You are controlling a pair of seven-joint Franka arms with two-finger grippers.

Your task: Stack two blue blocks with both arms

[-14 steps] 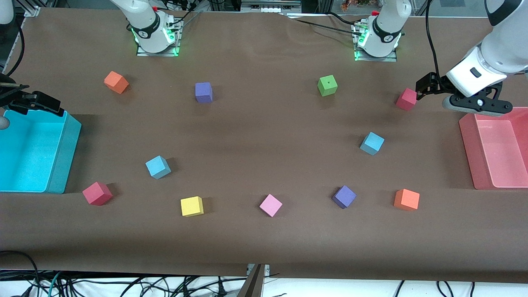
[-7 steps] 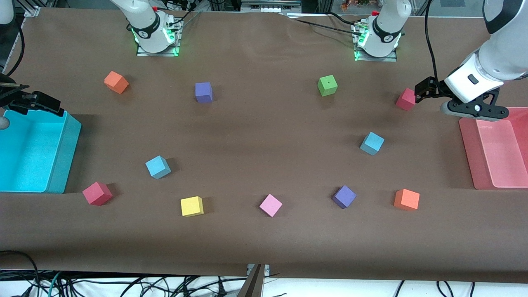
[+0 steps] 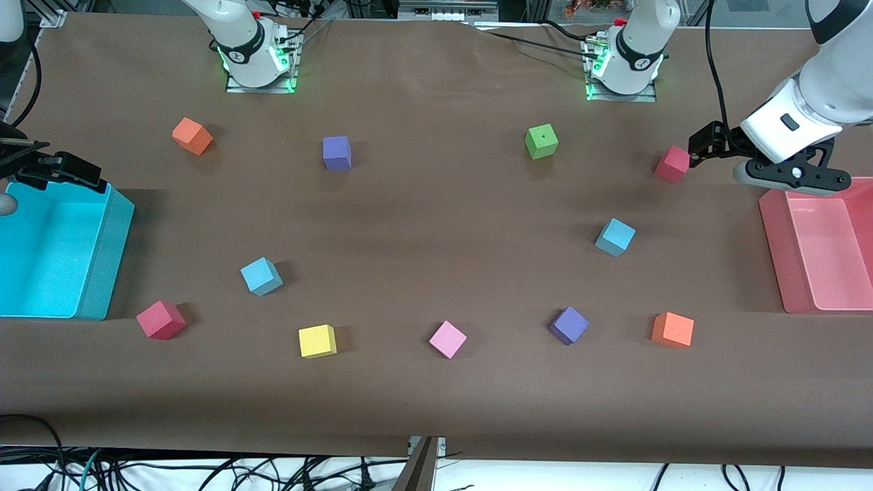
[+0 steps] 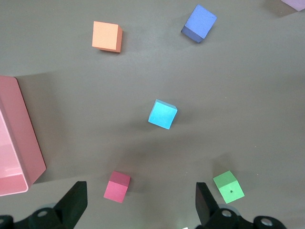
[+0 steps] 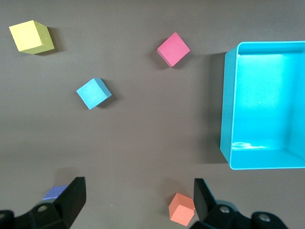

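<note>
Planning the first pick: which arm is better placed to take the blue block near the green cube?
Left. The left gripper, fingers open, hangs at that end, with this blue block centred in its wrist view; the right gripper is over the cyan bin.

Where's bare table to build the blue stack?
Best is the middle, bordered by the purple cube, green cube, pink cube and the two blue blocks. The row from yellow cube to orange cube is crowded.
</note>
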